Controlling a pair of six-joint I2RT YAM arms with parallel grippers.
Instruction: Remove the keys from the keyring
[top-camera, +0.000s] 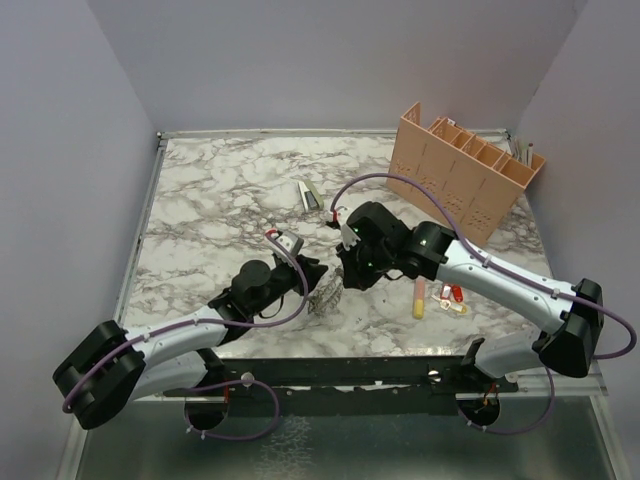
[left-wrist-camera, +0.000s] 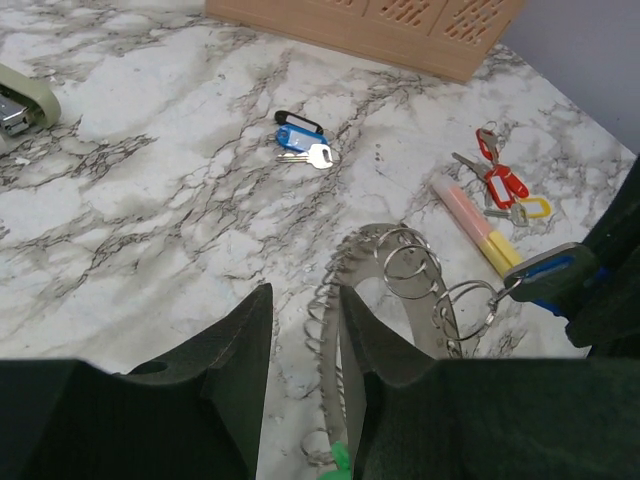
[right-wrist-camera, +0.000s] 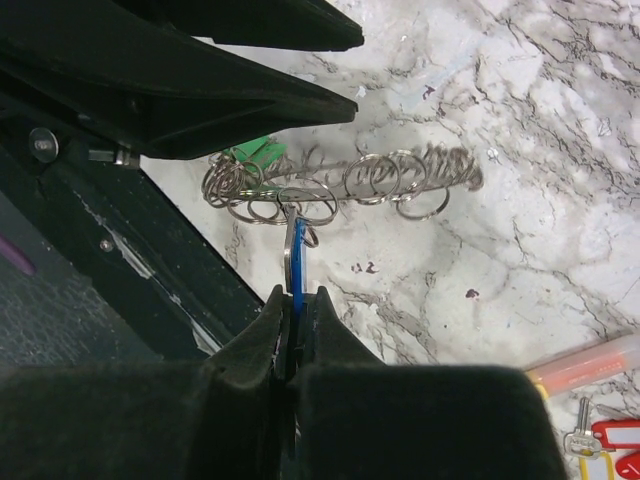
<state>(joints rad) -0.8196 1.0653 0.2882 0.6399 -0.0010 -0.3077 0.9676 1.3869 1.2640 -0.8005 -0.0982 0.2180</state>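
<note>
The right tool (right-wrist-camera: 297, 298), closed on blue-headed metal key (right-wrist-camera: 293, 258), points square at grey coiled-metal keyring (right-wrist-camera: 440, 165); left tool (left-wrist-camera: 305, 305), part-open, holds nothing.

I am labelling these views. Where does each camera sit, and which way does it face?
Top external: above and behind, looking down on the marble table; both arms show.
Left wrist: faces forward; left gripper holds nothing.
Right wrist: faces down; right gripper shut on a blue key.
Shared: both wrist views show the keyring.

Coiled grey keyring (right-wrist-camera: 420, 170) on edge, blue key (right-wrist-camera: 294, 262), green key (right-wrist-camera: 252, 155) attached
</note>
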